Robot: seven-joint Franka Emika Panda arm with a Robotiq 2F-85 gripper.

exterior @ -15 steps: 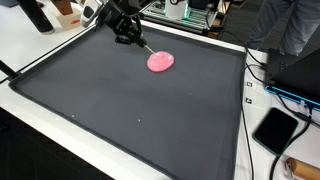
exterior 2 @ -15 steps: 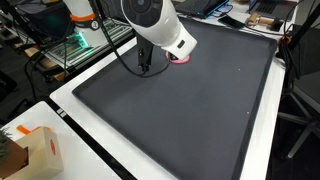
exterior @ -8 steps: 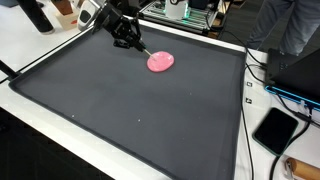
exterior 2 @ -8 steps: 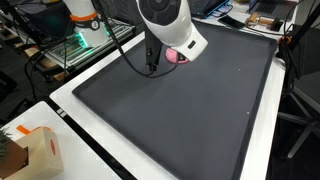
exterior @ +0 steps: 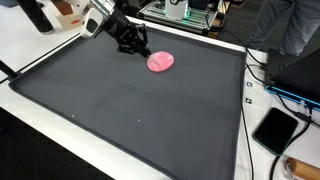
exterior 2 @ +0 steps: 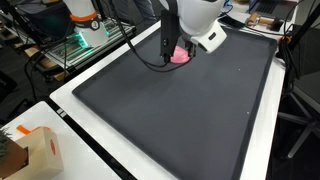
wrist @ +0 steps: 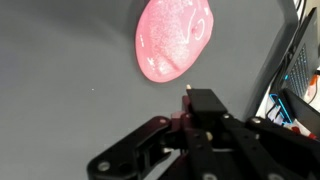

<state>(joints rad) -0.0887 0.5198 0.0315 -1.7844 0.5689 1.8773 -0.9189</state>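
My pincer (exterior: 140, 49) hangs over the far part of the black mat (exterior: 120, 110), just beside the pink lump of putty (exterior: 161, 62) and not touching it; from the wrist view the putty (wrist: 172, 40) lies just past my fingertips (wrist: 190, 95), apart from them, with mat between; fingers look drawn together on a thin wooden stick; in an exterior view my pincer (exterior 2: 166, 55) stands in front of the putty (exterior 2: 180, 55) and hides part of it

Putty is a flattened oval blob; in the wrist view its long axis runs slanting, broad end toward the upper right, narrower end toward the lower left; surface speckled, glossy

Around: white table edge (exterior: 30, 50) rims the mat; dark phone-like slab (exterior: 275, 130) on the table well off the mat; cardboard box (exterior 2: 40, 150) at the near corner in an exterior view; cables (exterior: 255, 70) along one side; a thin wooden stick reaches from pincer toward putty
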